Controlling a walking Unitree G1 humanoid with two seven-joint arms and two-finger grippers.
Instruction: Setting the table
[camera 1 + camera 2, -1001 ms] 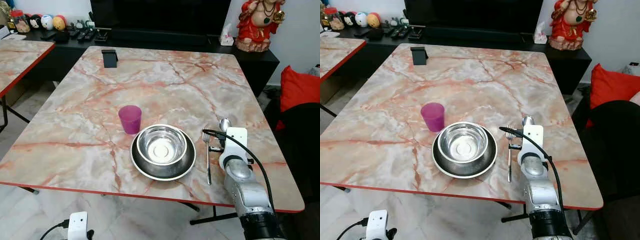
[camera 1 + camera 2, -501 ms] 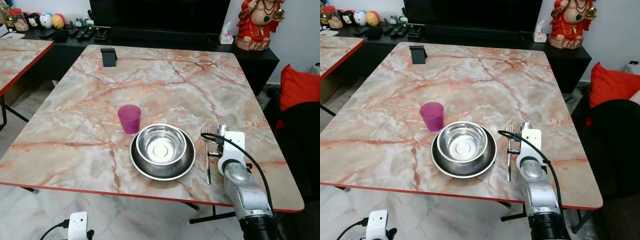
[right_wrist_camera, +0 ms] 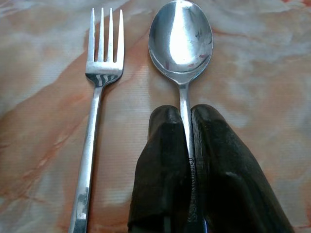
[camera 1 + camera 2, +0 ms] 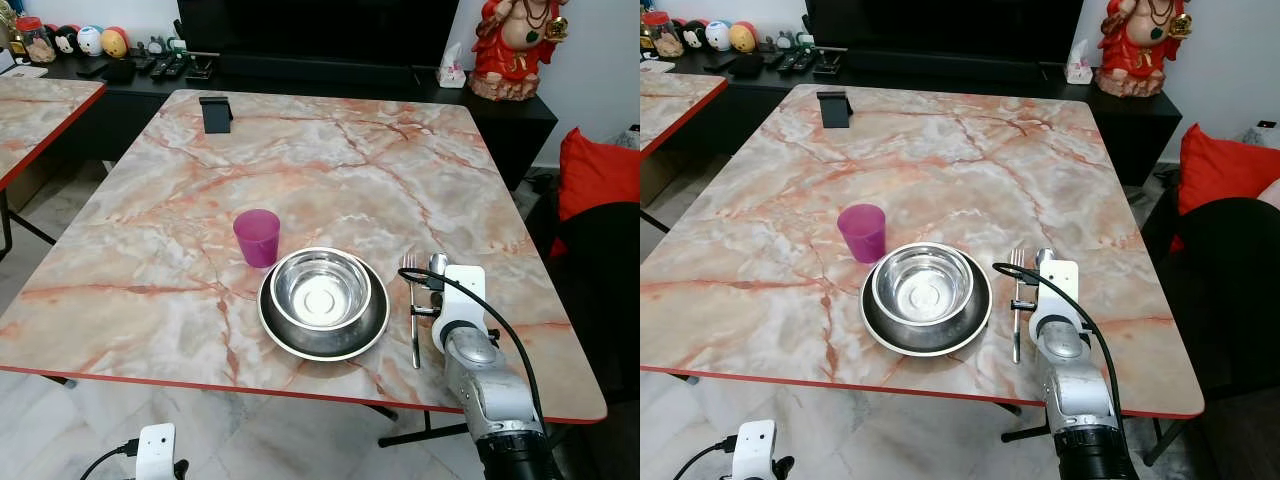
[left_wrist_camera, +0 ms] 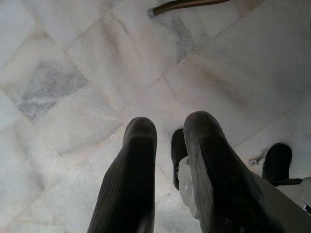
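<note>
A: What's biggest here?
B: The marble table, beneath the right gripper's jaws. Then the steel bowl, nested in a dark plate, with a purple cup just beyond it; all to the left of the right gripper.

A: And that gripper's jaws?
B: Clenched on the spoon by its handle. The spoon's bowl pokes out ahead of the fingertips, low over the tabletop; whether it touches, I can't tell. The fork lies just beside the jaws, parallel.

A: The left gripper?
B: Hanging over floor tiles, jaws slightly parted, holding nothing.
</note>
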